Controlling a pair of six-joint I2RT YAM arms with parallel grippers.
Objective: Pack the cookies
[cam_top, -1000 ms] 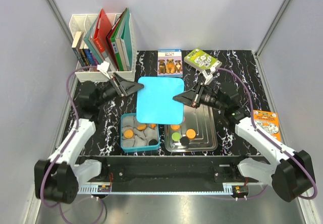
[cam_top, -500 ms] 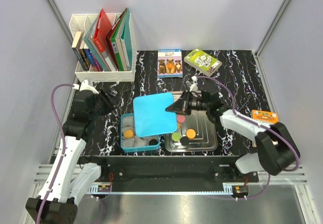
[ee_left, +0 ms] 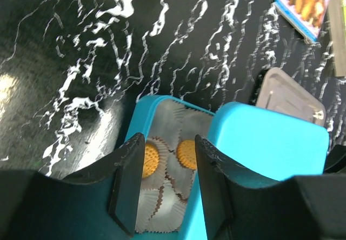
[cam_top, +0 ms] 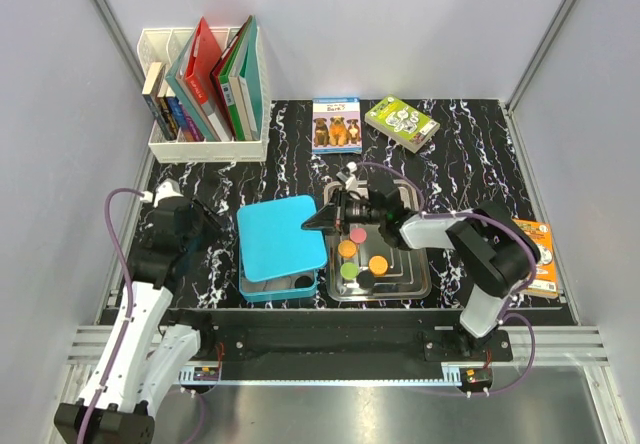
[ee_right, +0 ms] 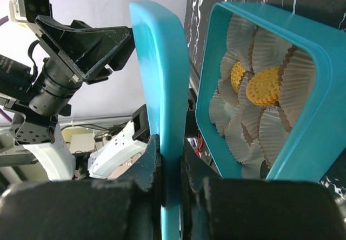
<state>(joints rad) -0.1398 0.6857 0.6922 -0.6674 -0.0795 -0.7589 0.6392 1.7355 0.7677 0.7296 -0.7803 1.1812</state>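
Note:
My right gripper (cam_top: 320, 222) is shut on the right edge of a blue lid (cam_top: 283, 239), holding it tilted over a blue box (cam_top: 277, 288). In the right wrist view the gripper (ee_right: 170, 164) pinches the lid (ee_right: 159, 61) beside the open box (ee_right: 212, 88). The box is lined with grey paper cups that hold orange cookies (ee_right: 265, 86). My left gripper (ee_left: 168, 197) is open and empty at the box's left side, with orange cookies (ee_left: 186, 153) showing between its fingers. Pink (cam_top: 357, 232), green (cam_top: 347, 249), orange (cam_top: 378, 263) and black (cam_top: 366, 280) cookies lie on a silver tray (cam_top: 410, 264).
A white rack of books (cam_top: 205, 114) stands at the back left. Two small boxes (cam_top: 336, 124) (cam_top: 401, 122) lie at the back. An orange packet (cam_top: 535, 249) lies at the right edge.
My right gripper has carried the lid left and down until it covers most of the blue box. My left gripper has moved down and to the left.

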